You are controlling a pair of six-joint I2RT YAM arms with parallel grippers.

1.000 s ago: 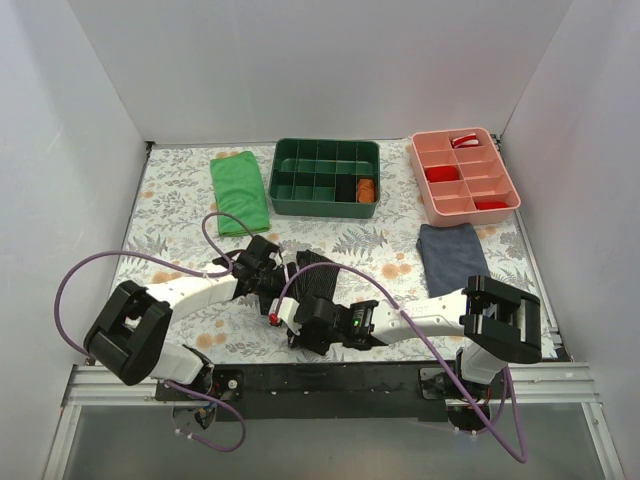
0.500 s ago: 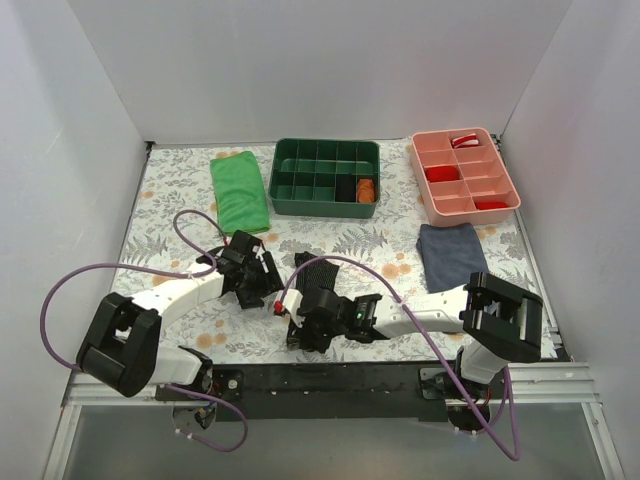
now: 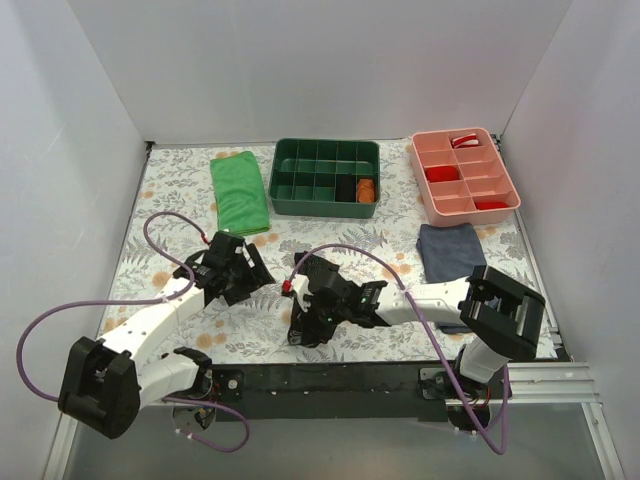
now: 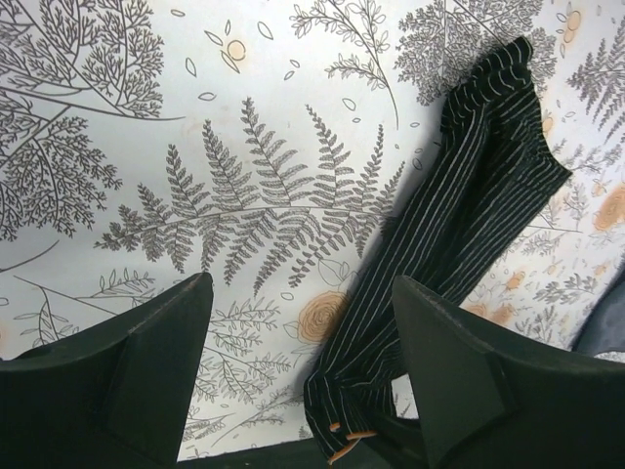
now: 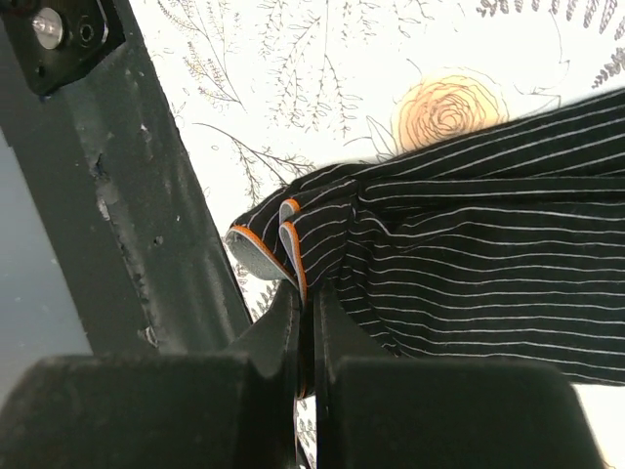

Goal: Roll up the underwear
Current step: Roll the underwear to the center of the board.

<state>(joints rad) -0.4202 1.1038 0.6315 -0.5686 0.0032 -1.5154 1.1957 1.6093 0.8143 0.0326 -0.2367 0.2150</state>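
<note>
The underwear (image 4: pixel 459 225) is black with pale pinstripes and lies as a long, narrow, bunched strip on the floral mat. Its near end, with the grey waistband and orange trim (image 5: pixel 283 244), sits by the table's front edge. My right gripper (image 5: pixel 308 303) is shut on that end, pinching the orange-edged hem; in the top view it (image 3: pixel 303 328) covers most of the fabric. My left gripper (image 4: pixel 301 293) is open and empty, hovering above the mat just left of the strip, and it also shows in the top view (image 3: pixel 255 272).
A bright green folded cloth (image 3: pixel 240 192), a green compartment tray (image 3: pixel 325 155) and a pink compartment tray (image 3: pixel 415 160) stand at the back. A navy folded garment (image 3: pixel 452 255) lies at the right. The black front rail (image 5: pixel 146 215) runs just beside the right gripper.
My left gripper has let go and drawn back to the left, away from the underwear. My right gripper has stayed shut on the fabric and in place near the front edge.
</note>
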